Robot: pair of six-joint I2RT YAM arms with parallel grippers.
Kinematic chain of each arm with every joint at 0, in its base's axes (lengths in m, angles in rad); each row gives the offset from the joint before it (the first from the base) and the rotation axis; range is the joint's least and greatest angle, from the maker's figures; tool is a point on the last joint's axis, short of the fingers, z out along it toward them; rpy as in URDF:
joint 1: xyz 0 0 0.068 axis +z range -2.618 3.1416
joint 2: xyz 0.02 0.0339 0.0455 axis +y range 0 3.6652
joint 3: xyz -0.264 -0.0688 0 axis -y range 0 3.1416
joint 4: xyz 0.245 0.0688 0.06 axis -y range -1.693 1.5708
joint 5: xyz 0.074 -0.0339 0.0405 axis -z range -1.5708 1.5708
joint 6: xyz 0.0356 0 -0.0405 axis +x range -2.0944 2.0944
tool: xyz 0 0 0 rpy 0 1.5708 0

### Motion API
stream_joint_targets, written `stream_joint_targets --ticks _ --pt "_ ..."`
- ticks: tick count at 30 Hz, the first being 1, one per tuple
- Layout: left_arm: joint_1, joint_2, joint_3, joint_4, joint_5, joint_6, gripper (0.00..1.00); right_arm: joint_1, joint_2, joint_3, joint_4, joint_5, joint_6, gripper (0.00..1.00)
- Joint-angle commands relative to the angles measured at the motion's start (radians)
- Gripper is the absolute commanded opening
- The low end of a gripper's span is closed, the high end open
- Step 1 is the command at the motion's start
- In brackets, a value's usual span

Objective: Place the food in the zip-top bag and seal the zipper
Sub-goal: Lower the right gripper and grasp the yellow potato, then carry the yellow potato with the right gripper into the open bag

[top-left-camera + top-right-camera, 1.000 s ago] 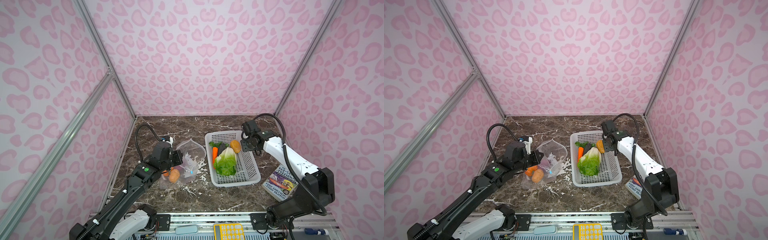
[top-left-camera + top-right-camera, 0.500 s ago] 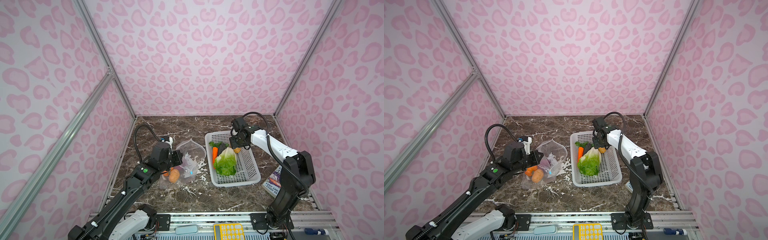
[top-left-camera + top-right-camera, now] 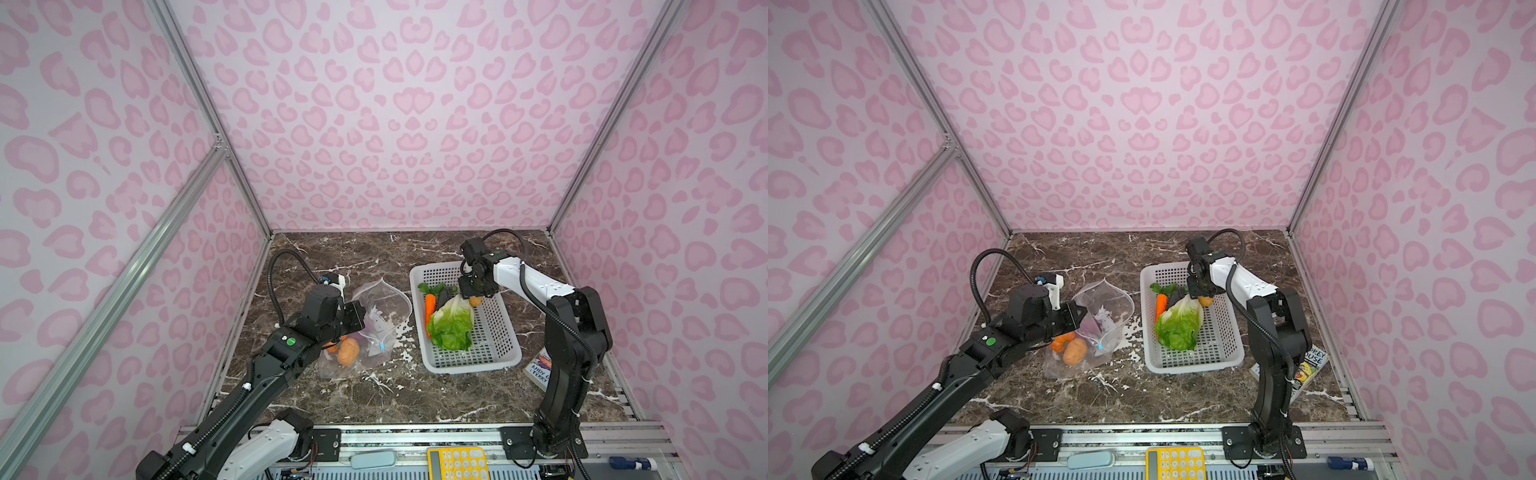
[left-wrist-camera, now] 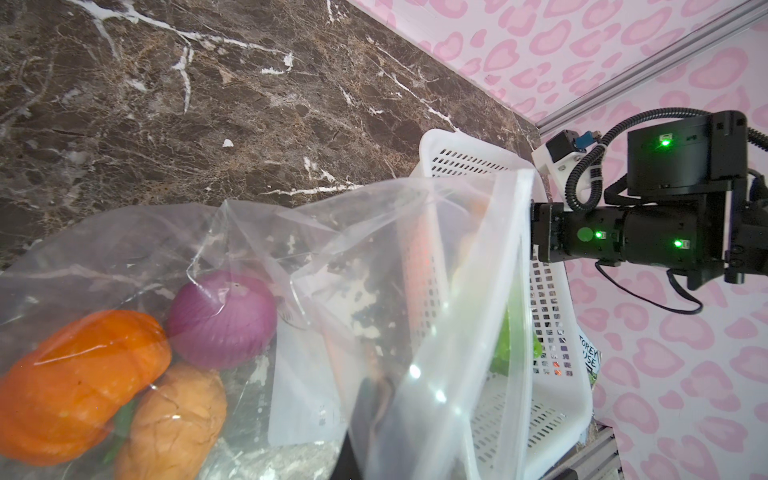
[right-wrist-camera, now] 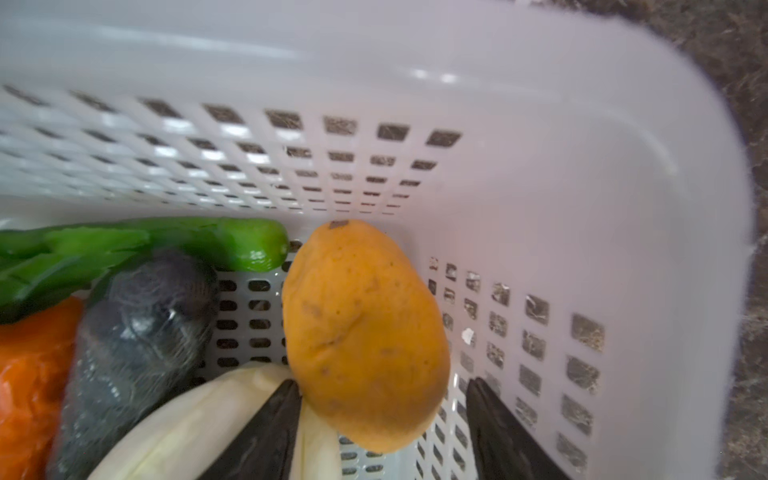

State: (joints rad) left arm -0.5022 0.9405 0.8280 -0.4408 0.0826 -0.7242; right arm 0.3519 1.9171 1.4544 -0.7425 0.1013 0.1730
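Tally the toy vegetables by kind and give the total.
Potatoes: 2
Pumpkin: 1
Onion: 1
Carrot: 1
Cabbage: 1
Dark piece, kind unclear: 1
Green piece, kind unclear: 1
Total: 8

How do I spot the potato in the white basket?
Find the white basket on the right of the marble table. At its far end, next to the cabbage, the potato lies under the right end effector. It is the only plain tan-yellow lump; its neighbours are green, orange or dark.
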Motion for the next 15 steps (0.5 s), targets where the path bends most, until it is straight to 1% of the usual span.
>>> stream_joint_targets --ticks 1,9,15 --pt "0.001 -0.008 0.003 0.002 -0.003 0.005 0.03 -0.001 0.028 -0.004 0.023 -0.011 0.002 0.66" --pt "0.001 -0.025 0.003 -0.009 -0.010 0.003 0.03 -0.007 0.074 0.003 0.037 -0.015 0.008 0.66" --pt "0.001 -0.037 0.001 -0.013 -0.018 0.002 0.03 -0.010 0.038 -0.005 0.043 -0.019 0.008 0.52"
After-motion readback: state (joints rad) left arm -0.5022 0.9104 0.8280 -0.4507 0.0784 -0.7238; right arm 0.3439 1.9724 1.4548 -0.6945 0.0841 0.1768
